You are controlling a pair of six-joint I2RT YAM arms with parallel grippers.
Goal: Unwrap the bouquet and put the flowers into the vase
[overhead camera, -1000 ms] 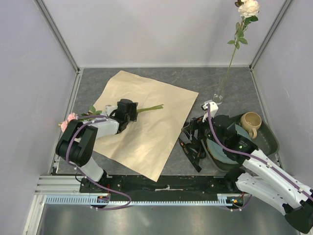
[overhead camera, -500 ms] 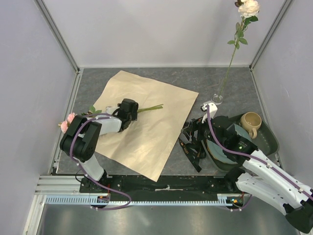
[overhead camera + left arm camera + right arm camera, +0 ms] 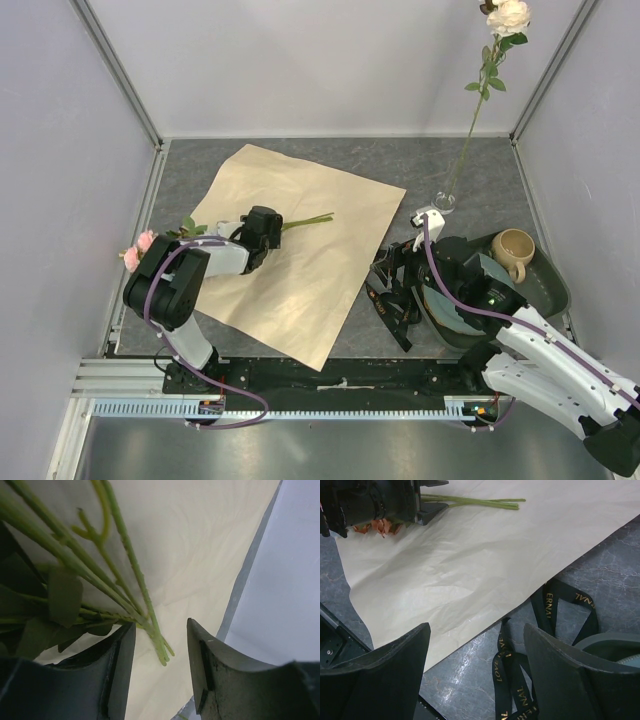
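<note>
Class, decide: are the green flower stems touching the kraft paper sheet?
Touching. The right wrist view shows the flower stems lying flat along the kraft paper, with no gap beneath their cut ends.

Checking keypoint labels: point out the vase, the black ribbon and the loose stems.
vase [image 3: 444, 201], top view, on its clear glass body near the rim.
black ribbon [image 3: 551, 605], right wrist view, on the gold-lettered strip.
loose stems [image 3: 306, 220], top view, on the bare green ends.

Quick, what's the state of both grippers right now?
Left gripper: open, the flower stems ending between its jaws, not clamped.
Right gripper: open, empty, above the black ribbon.
</note>
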